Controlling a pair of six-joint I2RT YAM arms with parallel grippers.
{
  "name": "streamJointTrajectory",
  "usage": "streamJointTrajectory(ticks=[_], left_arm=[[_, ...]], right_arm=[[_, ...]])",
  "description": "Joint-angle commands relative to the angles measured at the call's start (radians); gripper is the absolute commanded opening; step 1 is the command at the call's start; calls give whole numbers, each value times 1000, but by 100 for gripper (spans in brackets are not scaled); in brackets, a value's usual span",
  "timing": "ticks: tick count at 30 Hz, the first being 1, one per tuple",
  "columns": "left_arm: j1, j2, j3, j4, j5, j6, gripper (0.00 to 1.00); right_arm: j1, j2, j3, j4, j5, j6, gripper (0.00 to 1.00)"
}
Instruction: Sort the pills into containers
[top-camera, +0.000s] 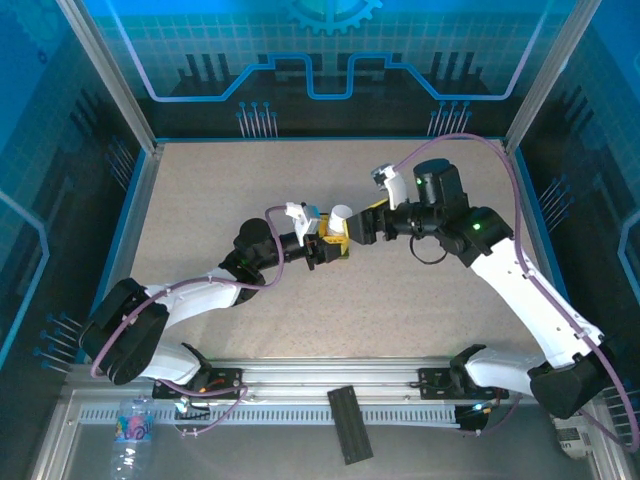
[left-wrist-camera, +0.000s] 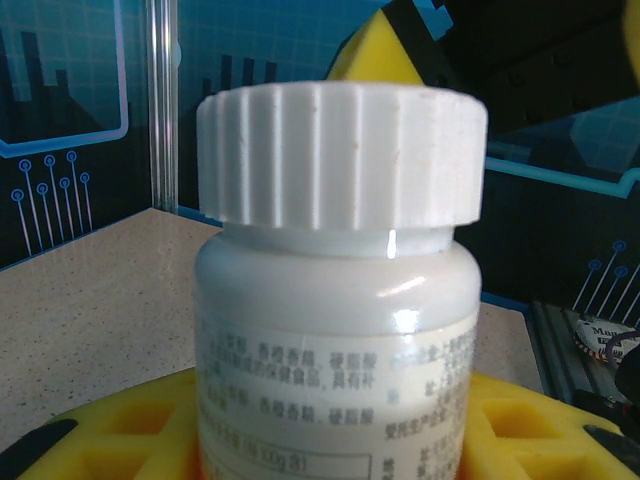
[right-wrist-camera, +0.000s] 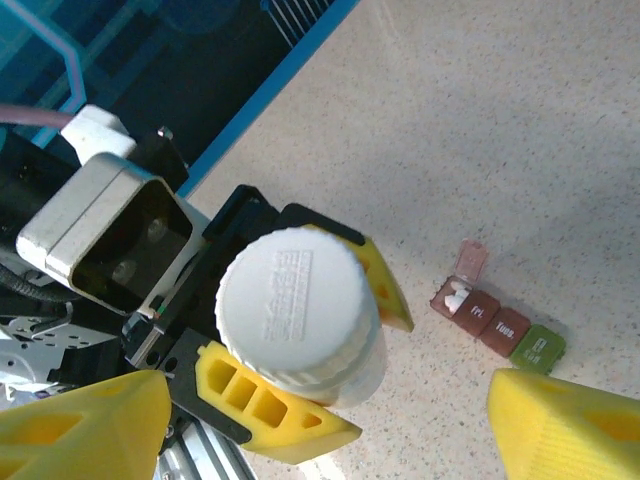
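Observation:
A white pill bottle (left-wrist-camera: 335, 300) with a ribbed white cap (right-wrist-camera: 297, 305) stands upright in my left gripper (left-wrist-camera: 335, 440), whose yellow fingers (right-wrist-camera: 270, 410) are shut on its body. From the top view the bottle (top-camera: 342, 215) hangs mid-table between both arms. My right gripper (right-wrist-camera: 328, 400) hovers over the cap, open wide, its yellow fingertips (right-wrist-camera: 570, 430) well apart from it. The containers (right-wrist-camera: 497, 320), a strip of dark red compartments with a green one (right-wrist-camera: 540, 348) at the end, lie on the table beyond. One compartment has its lid up, with white pills (right-wrist-camera: 455, 295) inside.
The speckled table (top-camera: 200, 200) is walled by blue panels on three sides. A plastic water bottle (top-camera: 130, 430) and a black slotted strip (top-camera: 350, 425) lie on the rail near the arm bases.

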Motion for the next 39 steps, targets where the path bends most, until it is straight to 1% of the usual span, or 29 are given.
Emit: streamJointTrajectory(ticks=[1, 20, 30, 39], left_arm=[[-5, 3, 36, 35, 29, -4, 0], [-6, -6, 30, 43, 34, -7, 0], [-5, -16, 30, 47, 35, -11, 0], [-7, -26, 27, 41, 34, -12, 0]], right_arm=[[21, 13, 7, 2, -1, -20, 83], [24, 110, 71, 41, 30, 12, 80], [27, 201, 119, 74, 30, 29, 79], [26, 327, 194, 112, 27, 47, 78]])
